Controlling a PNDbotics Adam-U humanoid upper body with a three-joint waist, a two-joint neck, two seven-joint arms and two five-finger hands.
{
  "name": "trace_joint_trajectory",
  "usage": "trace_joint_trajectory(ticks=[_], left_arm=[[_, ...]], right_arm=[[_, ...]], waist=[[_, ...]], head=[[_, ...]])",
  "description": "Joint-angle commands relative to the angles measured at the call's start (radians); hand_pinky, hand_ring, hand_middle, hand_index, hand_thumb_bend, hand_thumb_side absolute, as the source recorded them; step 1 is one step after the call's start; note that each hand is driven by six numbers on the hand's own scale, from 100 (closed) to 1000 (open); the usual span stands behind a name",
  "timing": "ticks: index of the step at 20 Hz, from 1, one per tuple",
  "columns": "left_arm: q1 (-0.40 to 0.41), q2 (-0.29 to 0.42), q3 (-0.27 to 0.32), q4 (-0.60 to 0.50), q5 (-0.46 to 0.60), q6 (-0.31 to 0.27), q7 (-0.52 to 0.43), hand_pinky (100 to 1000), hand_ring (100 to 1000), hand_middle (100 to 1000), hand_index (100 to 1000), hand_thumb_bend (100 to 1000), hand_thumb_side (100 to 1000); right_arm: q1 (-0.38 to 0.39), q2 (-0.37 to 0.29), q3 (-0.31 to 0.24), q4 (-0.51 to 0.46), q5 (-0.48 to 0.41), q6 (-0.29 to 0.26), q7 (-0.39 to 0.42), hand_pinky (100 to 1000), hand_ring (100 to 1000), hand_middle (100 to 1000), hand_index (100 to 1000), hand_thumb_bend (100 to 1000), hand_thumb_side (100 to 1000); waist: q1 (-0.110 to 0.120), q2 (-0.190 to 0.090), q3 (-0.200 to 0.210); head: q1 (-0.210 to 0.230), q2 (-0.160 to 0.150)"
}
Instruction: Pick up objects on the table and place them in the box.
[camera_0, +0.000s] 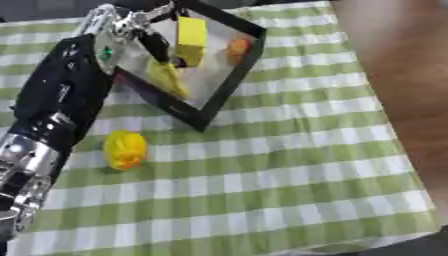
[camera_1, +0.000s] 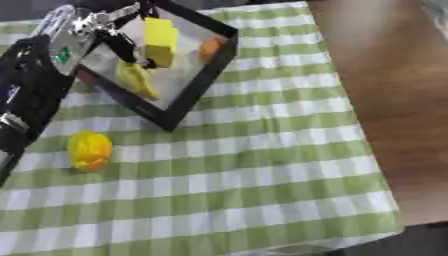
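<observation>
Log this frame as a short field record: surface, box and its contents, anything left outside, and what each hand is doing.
surface: green and white checked cloth over a wooden table
box: black-rimmed box, tilted in view
in box: yellow block, orange item, yellow elongated item
outside box: yellow toy on the cloth, near the box's closest corner
left hand: left hand over the box, fingers at the yellow block
right hand: not in view

left arm (camera_0: 61, 95) over box (camera_0: 229, 75), cloth (camera_0: 289, 170) open
</observation>
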Motion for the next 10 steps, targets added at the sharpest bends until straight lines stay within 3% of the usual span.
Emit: trace_joint_trajectory(ticks=[1, 5, 10], left_arm=[[-0.027, 0.023, 0.009, -0.051, -0.025, 0.007, 0.029, 874, 804, 801, 904, 911, 348], [-0.033, 0.033, -0.010, -0.140, -0.032, 0.013, 0.062, 870, 806, 796, 891, 917, 340], [-0.036, 0.055, -0.041, -0.208, 0.045, -0.001, 0.000, 873, 802, 787, 873, 863, 343]], right_arm=[[-0.012, -0.020, -0.006, -0.010, -0.001, 0.000, 0.006, 1000, 798, 693, 828, 100, 419], [0.001, -0.026, -0.010, -0.005, 0.002, 0.001, 0.005, 1000, 798, 692, 828, 100, 422], [0.010, -0.033, -0.018, -0.007, -0.005, -0.002, -0.006, 1000, 798, 693, 828, 100, 409]], waist=[[0.003, -0.005, 0.006], [0.003, -0.012, 0.028], [0.005, -0.024, 0.046]], head=[[-0.005, -0.002], [-0.021, -0.002], [-0.042, -0.002]])
